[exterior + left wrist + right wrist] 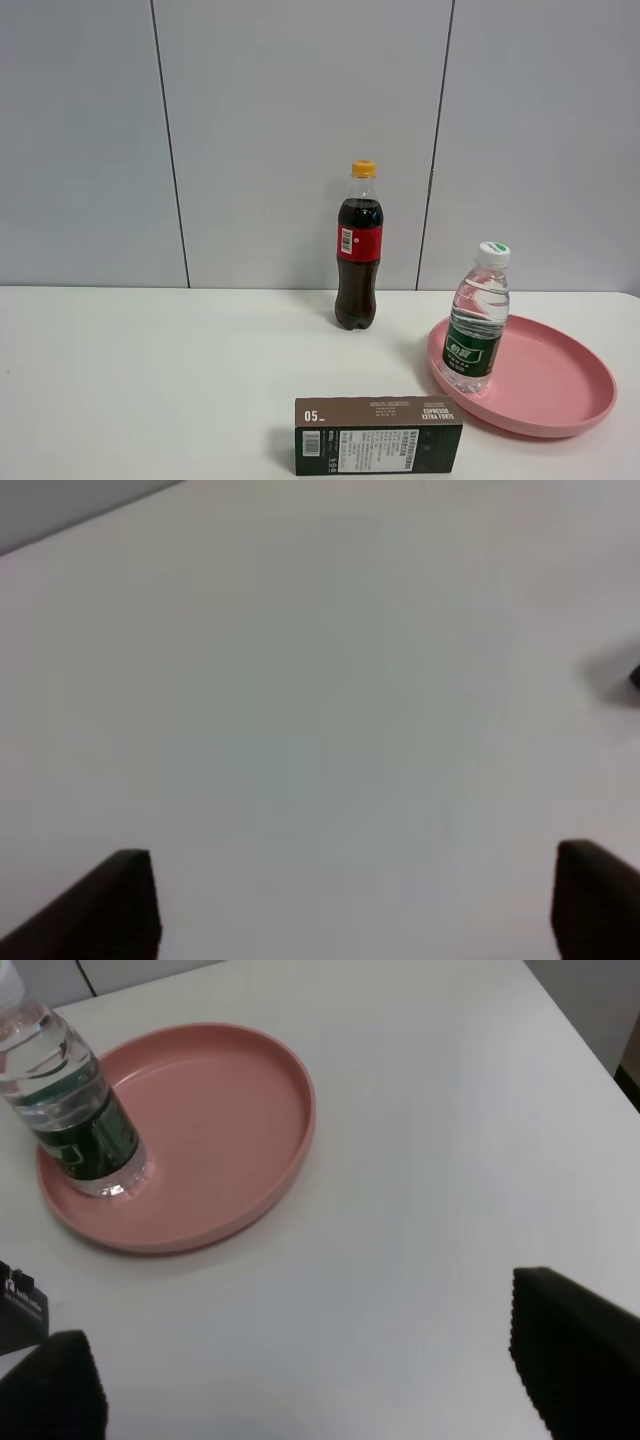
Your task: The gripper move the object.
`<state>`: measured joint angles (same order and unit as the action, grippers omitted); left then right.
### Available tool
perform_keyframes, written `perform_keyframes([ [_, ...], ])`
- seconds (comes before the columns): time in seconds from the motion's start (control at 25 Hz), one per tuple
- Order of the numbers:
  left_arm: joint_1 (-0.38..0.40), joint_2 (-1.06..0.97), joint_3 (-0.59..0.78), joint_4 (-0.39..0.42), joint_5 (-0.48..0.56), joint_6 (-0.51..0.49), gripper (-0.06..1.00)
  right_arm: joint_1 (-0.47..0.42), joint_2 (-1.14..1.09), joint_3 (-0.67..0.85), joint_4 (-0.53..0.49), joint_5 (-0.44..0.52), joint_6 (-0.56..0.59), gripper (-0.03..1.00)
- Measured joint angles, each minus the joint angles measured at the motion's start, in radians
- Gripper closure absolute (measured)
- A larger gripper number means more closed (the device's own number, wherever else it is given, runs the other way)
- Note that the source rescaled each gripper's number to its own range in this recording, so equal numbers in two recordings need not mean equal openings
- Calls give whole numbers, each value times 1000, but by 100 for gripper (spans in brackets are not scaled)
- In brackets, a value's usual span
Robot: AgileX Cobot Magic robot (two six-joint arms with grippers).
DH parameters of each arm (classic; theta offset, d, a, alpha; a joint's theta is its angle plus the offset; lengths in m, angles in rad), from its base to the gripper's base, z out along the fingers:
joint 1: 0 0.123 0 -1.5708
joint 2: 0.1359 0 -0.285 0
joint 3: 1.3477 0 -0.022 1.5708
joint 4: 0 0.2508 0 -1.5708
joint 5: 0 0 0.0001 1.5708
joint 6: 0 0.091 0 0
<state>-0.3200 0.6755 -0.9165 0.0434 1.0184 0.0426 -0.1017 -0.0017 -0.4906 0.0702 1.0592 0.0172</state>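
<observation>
The small clear water bottle (478,320) with green label and white cap stands upright on the left part of a pink plate (560,385) at the right of the table. It also shows in the right wrist view (70,1110), standing inside the plate (250,1110). My right gripper (310,1380) is open and empty, over bare table a short way from the plate. My left gripper (350,900) is open and empty over bare white table. Neither gripper shows in the exterior high view.
A tall dark cola bottle (358,250) with red label and orange cap stands at the back middle. A brown espresso box (378,436) lies at the front middle; its corner shows in the right wrist view (20,1310). The table's edge lies right of the plate.
</observation>
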Motion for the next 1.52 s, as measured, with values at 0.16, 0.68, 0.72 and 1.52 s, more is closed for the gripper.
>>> perform_keyframes([
  [0.16,4,-242,92,23,29,-43,40,0,0,0,0,0,0,-3],
  [0.68,4,-643,227,172,180,-211,40,0,0,0,0,0,0,-3],
  [0.72,4,-652,235,167,181,-212,40,0,0,0,0,0,0,-3],
  [1.52,440,-680,410,-43,36,37,40,0,0,0,0,0,0,-3],
])
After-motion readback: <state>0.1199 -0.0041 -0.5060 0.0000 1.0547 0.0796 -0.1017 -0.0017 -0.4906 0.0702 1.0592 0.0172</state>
